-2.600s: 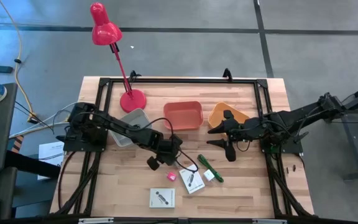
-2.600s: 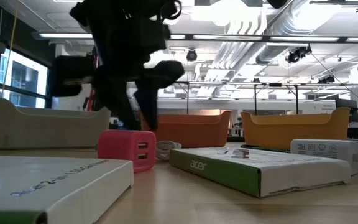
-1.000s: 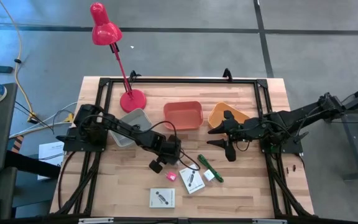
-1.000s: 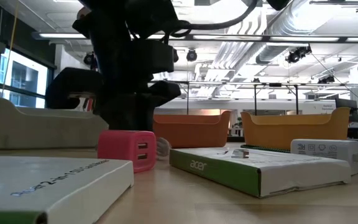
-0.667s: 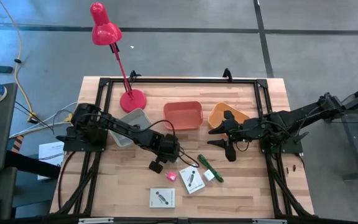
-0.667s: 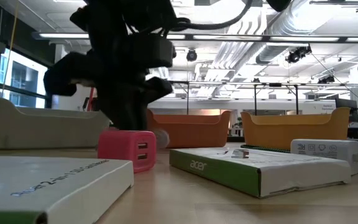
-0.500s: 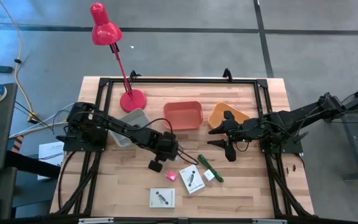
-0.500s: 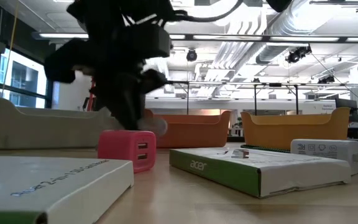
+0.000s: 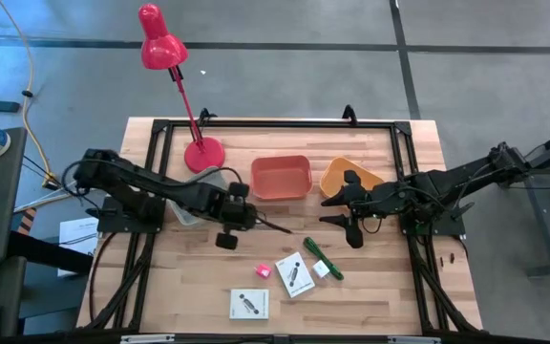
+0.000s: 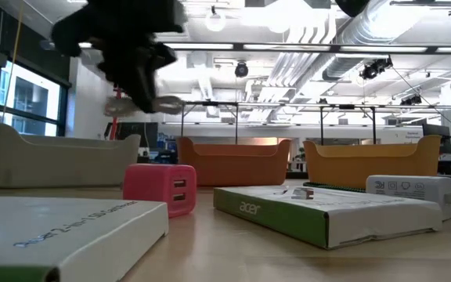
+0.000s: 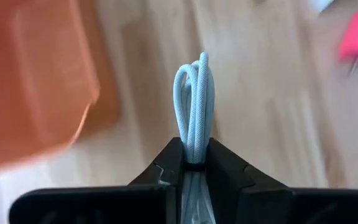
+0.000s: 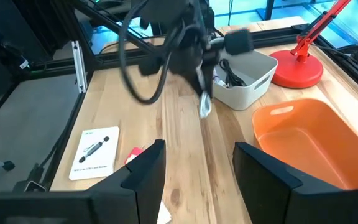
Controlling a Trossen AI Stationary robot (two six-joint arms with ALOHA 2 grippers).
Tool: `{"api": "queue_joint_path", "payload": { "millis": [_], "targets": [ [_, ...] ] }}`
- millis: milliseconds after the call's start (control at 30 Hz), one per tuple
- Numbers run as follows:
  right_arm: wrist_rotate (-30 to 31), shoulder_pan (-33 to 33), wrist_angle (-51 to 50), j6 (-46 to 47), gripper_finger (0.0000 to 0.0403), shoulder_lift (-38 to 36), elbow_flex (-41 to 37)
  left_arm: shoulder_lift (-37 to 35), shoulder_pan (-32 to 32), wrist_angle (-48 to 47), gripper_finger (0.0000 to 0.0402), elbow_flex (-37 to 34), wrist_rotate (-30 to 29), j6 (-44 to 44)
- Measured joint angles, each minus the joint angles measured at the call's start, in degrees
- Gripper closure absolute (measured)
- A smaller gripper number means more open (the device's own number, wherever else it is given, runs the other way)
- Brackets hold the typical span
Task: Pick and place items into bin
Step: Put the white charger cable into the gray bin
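- Carrying is the step in hand: the left gripper [image 11: 194,163] has its two dark fingers closed on a folded bundle of pale cable [image 11: 193,102], whose loop stands out past the fingertips in the left wrist view
- Seen from above, the left gripper [image 9: 225,229] is toward the left half of the tabletop, between the grey bin [image 9: 201,182] near the far-left edge and the red bin [image 9: 282,177] at the middle of the far edge
- Seen from the right wrist, the cable [image 12: 204,104] hangs clear of the wood just beside the grey bin [image 12: 253,73], which already holds dark cable
- Judged destination is the grey bin, though this is likely rather than certain, the low view being smeared by motion around the gripper [image 10: 143,94]
- Next move calls for bringing the bundle over the bin's rim, high enough that the dangling loop clears the wall, then parting the fingers
- Right gripper [image 12: 194,163] waits with fingers part open and holding nothing, near the orange bin [image 9: 349,176] toward the far-right edge
- Items left on the tabletop near the front edge: pink block [image 9: 264,271], two white cards [image 9: 250,305], looped green cable [image 9: 321,258] and a small white block [image 9: 322,270]
- Red lamp [image 9: 204,154] stands at the far-left corner, close to the grey bin; the approach should keep off its base
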Motion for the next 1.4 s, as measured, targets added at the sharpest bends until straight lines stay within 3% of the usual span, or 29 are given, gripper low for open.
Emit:
{"api": "queue_joint_path", "payload": {
  "millis": [267,533,967,1233,1400],
  "targets": [
    [0.07,0.00,-0.31,-0.16,0.0226,-0.01,0.00,-4.43,0.00,-17.31,0.0376,-0.03,-5.59,-1.53],
    [-0.06,0.00,-0.30,1.09,0.0226,-0.01,0.00,-5.31,0.01,-25.48,0.0365,-0.11,-12.23,-1.53],
    [2.18,2.86,-0.39,2.72,0.0226,0.00,0.00,-5.83,0.04,-22.89,0.0366,-13.15,-13.23,-11.90],
    [2.89,3.48,-0.70,3.86,0.0226,0.00,0.00,-9.10,0.64,-20.06,0.0364,-17.47,-14.16,-18.27],
    [2.89,3.48,-0.81,4.23,0.0226,-0.01,0.00,-11.88,3.85,-19.68,0.0337,-17.93,-14.62,-20.80]
  ]
}}
